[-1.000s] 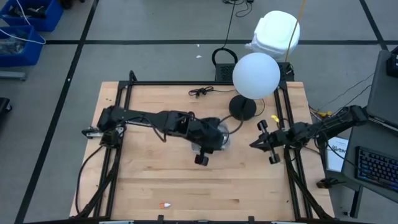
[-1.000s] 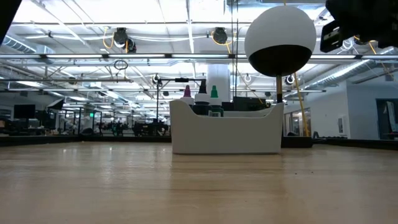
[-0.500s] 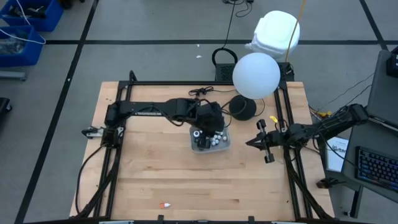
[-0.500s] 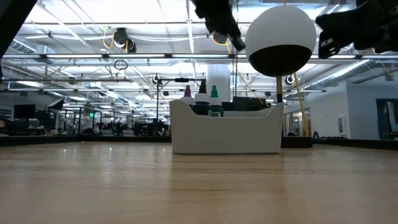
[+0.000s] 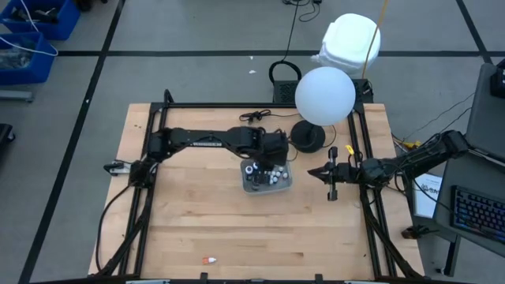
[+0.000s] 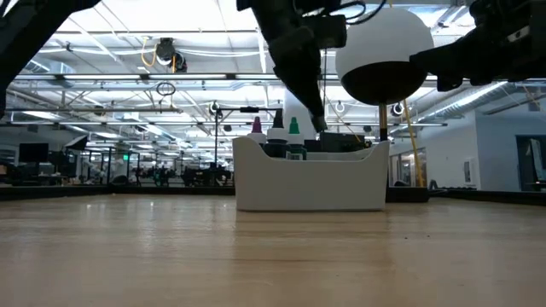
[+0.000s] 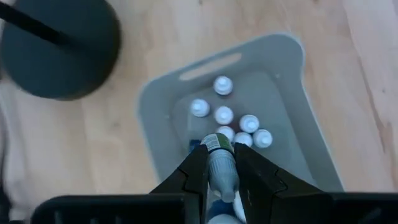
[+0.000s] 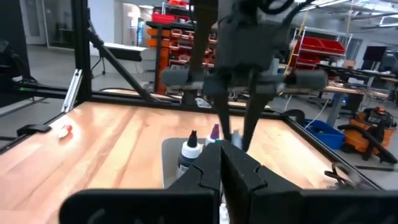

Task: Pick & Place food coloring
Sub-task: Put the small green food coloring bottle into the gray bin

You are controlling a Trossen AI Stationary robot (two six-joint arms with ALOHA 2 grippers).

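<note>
My left gripper (image 7: pixel 219 154) hangs over the grey tray (image 7: pixel 292 124), shut on one small food coloring bottle (image 7: pixel 222 173), pale grey with a green band at its end. Several white-capped food coloring bottles (image 7: pixel 224 115) stand in the tray. In the high view the left gripper (image 5: pixel 276 163) is above the tray (image 5: pixel 282 186) at the table's middle. In the low view it (image 6: pixel 317 119) comes down just above the tray's rim (image 6: pixel 310 183), beside three bottle tips (image 6: pixel 277 130). My right gripper (image 5: pixel 331 175) waits shut at the right of the table. My left gripper pinches the small bottle's sides (image 7: pixel 213 167) between its two fingers (image 7: pixel 191 177). The fingers slant steeply down from above. The bottle lies along them, and its green-banded end (image 7: pixel 217 144) sticks out past the fingertips toward the tray. It is lifted clear of the tray.
A lamp with a round white shade (image 5: pixel 324 95) and a black base (image 5: pixel 308 136) stands just beyond the tray. A black cable (image 5: pixel 254 117) lies at the far edge. A small white and red scrap (image 5: pixel 209 259) lies near the front edge. Bare wood spreads left of and before the tray.
My left gripper has swung from the tray's near side toward the table's far edge, over the tray. It has sunk and tipped more steeply down, keeping the bottle. My right gripper has swung to point more squarely left and sunk slightly.
</note>
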